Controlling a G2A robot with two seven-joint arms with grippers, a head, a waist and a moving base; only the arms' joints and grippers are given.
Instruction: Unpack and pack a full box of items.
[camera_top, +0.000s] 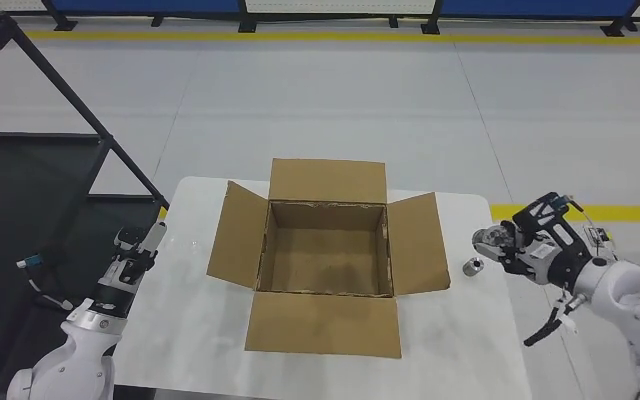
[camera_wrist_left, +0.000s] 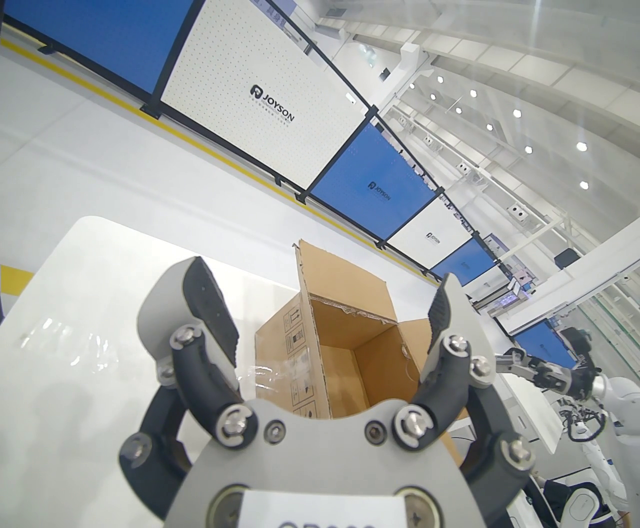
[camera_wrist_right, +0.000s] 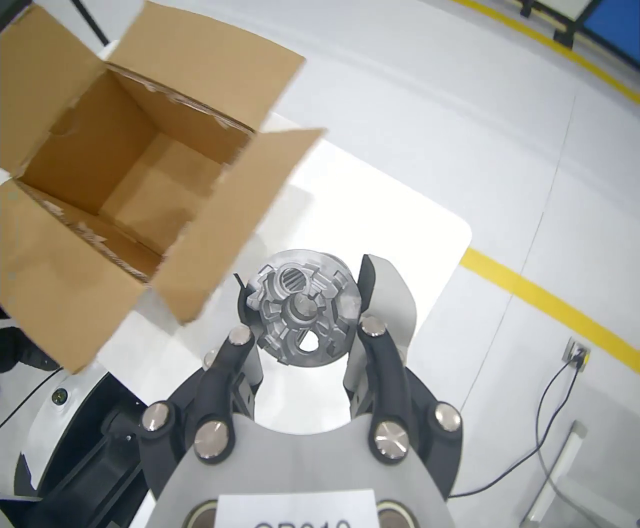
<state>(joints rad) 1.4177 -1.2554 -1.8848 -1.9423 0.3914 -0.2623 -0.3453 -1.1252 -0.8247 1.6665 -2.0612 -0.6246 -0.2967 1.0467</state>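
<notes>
A white table (camera_top: 190, 330), a yellow floor line (camera_top: 300, 36), blue and white panels (camera_wrist_left: 372, 187).

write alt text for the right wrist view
The right gripper is shut on a round grey metal part, held over the white table. Beyond it stands an open cardboard box, its flaps spread and the visible inside bare.

Big bright hall, pale grey glossy floor (camera_top: 330, 90) with a yellow painted stripe (camera_top: 330, 37) along a row of blue and white partition panels in black frames (camera_wrist_left: 260, 100). White ceiling with small round spotlights (camera_wrist_left: 500, 75) overhead. Black metal rack frame (camera_top: 80, 107) beside the white rounded tabletop (camera_top: 190, 300), black cable (camera_wrist_right: 544, 392) trailing to a floor socket (camera_wrist_right: 575, 352)
</notes>
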